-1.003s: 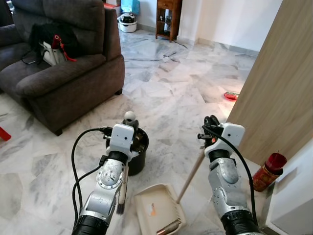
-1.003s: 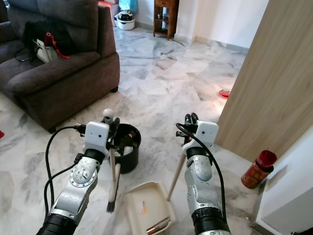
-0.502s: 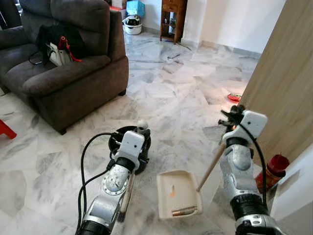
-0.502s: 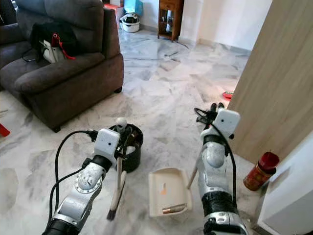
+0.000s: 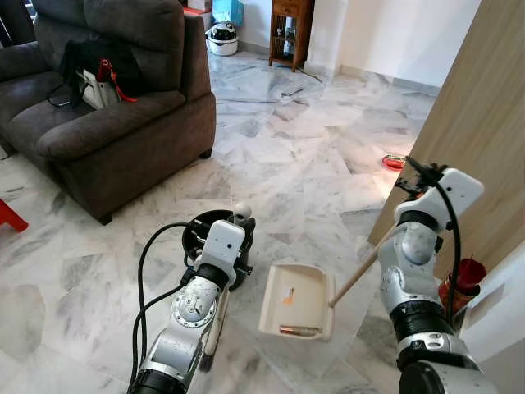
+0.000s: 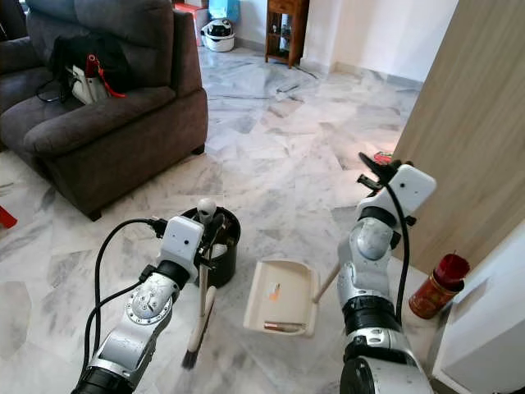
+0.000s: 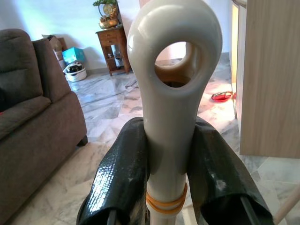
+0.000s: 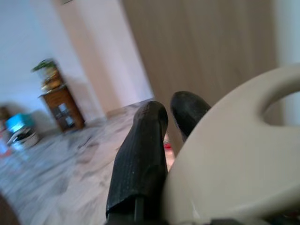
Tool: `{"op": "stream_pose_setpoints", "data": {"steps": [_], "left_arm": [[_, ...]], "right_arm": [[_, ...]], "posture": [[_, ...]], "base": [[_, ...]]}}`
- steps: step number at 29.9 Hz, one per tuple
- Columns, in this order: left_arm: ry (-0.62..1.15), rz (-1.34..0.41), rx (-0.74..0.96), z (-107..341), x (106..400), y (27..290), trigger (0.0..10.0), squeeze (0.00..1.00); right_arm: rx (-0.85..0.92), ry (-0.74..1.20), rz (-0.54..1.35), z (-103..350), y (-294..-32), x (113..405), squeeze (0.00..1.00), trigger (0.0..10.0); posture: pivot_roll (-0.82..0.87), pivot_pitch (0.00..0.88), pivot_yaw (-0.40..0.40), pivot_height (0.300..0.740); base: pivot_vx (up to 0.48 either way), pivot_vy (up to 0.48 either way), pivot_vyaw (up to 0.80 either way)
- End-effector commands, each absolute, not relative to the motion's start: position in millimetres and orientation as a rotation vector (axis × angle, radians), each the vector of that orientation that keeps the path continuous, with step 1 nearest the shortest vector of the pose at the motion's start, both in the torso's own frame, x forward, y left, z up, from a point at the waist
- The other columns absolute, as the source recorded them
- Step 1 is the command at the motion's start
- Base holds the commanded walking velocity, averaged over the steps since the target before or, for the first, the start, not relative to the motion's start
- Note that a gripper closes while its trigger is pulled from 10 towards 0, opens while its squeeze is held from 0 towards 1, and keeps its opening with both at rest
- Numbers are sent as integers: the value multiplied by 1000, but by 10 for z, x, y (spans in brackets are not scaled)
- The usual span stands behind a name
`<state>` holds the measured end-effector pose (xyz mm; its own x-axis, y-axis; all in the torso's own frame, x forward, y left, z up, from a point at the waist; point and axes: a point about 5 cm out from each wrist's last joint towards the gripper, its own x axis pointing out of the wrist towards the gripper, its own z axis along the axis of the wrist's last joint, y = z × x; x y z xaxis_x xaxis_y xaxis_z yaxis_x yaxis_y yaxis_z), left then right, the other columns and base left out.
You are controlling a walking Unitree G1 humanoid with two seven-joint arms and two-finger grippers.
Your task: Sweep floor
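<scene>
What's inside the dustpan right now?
The dustpan holds a small orange scrap near its middle and a brownish, cylinder-like piece along its near edge. Finer dust can't be made out, and the black bin beside it has its inside hidden.

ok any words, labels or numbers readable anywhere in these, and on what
None can be read.
Red canister by the wooden panel: it may carry a label, too small and blurred to read.
Dustpan: an orange mark inside, not text.
Broom handle in the left gripper: plain, no print.
</scene>
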<state>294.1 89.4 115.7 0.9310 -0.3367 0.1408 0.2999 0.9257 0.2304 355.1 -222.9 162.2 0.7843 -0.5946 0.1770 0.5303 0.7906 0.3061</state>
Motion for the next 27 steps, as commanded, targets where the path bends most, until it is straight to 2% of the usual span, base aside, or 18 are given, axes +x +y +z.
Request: {"op": "stream_pose_setpoints", "data": {"steps": [1,15,27], "left_arm": [[-220,-329,219,1258,2961,880,10000,0],[-228,-320,215,1286,2981,884,10000,0],[-232,-302,211,1311,2990,900,10000,0]], "right_arm": [[302,-362,-654,1839,-2311,3581,0,10000],[477,-459,-744,2067,-2527,3555,0,10000],[644,-503,-747,2172,-2550,3547,0,10000]], "posture": [[67,0,-2,740],[68,0,1,740],[68,0,3,740]], "base": [[0,0,0],[0,0,0],[0,0,0]]}}
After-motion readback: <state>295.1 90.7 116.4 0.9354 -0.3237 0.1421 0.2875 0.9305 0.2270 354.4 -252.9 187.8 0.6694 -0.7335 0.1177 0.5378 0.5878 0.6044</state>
